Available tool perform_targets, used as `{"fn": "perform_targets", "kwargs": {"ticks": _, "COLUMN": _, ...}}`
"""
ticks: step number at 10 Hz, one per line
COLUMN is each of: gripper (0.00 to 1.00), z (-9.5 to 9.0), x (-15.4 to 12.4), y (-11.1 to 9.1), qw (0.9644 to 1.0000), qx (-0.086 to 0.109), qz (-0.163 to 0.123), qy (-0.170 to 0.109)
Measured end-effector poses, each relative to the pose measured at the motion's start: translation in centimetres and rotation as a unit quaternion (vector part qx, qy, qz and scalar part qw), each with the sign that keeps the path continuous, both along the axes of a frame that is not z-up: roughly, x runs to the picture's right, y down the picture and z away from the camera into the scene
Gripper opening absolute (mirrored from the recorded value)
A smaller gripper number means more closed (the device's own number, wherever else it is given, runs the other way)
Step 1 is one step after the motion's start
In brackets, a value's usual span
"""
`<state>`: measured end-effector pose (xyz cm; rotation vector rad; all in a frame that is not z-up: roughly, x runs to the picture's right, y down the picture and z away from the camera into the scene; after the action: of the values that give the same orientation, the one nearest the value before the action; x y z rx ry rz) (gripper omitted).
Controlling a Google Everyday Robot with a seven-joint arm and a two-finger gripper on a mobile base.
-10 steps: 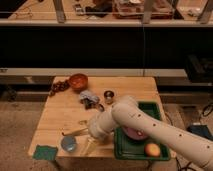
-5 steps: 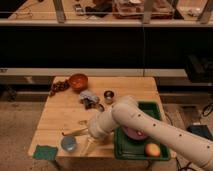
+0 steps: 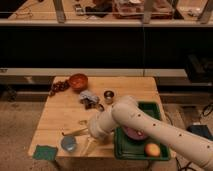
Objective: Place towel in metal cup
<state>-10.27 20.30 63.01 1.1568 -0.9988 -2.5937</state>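
Note:
The green towel (image 3: 46,152) lies flat at the table's front left corner, partly over the edge. The small metal cup (image 3: 108,96) stands upright near the middle back of the table. My white arm reaches in from the lower right across the table's front. My gripper (image 3: 86,140) hangs well above the front left part of the table, right of the towel and well in front of the cup. It holds nothing that I can see.
A round grey-blue lid or dish (image 3: 68,144) sits just left of the gripper. An orange bowl (image 3: 78,81) and dark grapes (image 3: 59,86) are at the back left. A crumpled grey item (image 3: 89,99) lies beside the cup. A green tray (image 3: 155,112) on the right holds fruit.

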Motion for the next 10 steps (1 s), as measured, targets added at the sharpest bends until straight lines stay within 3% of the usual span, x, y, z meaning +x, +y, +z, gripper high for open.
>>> {"fn": "perform_targets", "kwargs": {"ticks": 2, "gripper": 0.8, "z": 0.5, "x": 0.2, "y": -1.3, "qw": 0.9992, "qx": 0.025, "qz": -0.006, "qy": 0.03}}
{"fn": "perform_targets", "kwargs": {"ticks": 4, "gripper": 0.8, "z": 2.6, "x": 0.5, "y": -4.5, "qw": 0.9966, "qx": 0.052, "qz": -0.007, "qy": 0.063}}
{"fn": "perform_targets", "kwargs": {"ticks": 6, "gripper": 0.8, "z": 5.9, "x": 0.9, "y": -8.6, "qw": 0.9939, "qx": 0.07, "qz": -0.001, "qy": 0.086}}
{"fn": "perform_targets", "kwargs": {"ticks": 10, "gripper": 0.8, "z": 12.3, "x": 2.0, "y": -15.7, "qw": 0.9897, "qx": 0.082, "qz": 0.008, "qy": 0.118}}
